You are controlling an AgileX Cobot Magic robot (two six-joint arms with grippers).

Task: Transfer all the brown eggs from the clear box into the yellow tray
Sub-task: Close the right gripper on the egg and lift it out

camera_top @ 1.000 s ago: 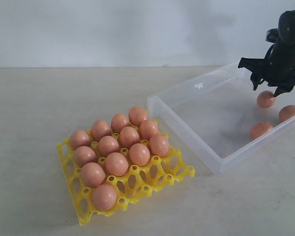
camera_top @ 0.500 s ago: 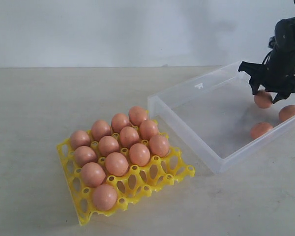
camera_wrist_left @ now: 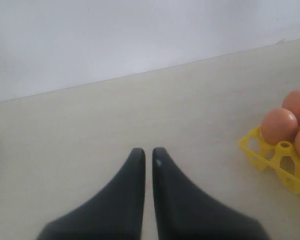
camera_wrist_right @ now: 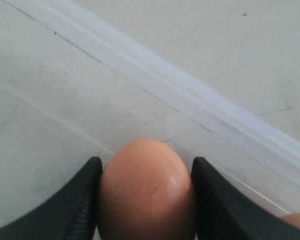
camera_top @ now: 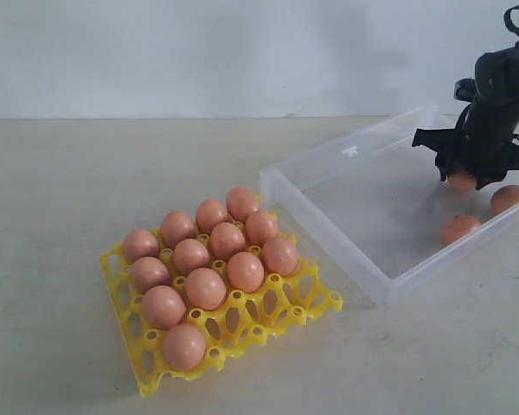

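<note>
Yellow tray [camera_top: 316, 304] flat on surface [camera_top: 69, 173], 13 brown eggs [camera_top: 206, 288] seated one per cup (near-right cups bare). Clear box [camera_top: 329, 216] just beside it to the right, set at an angle, has 3 more: two loose by right wall, third egg [camera_top: 460, 181] pinched in right gripper [camera_wrist_right: 146, 190] jaws

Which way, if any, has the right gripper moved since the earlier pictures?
Yes: the right gripper has dropped toward the clear box's floor and slightly left, its fingers now clasping a brown egg.
</note>
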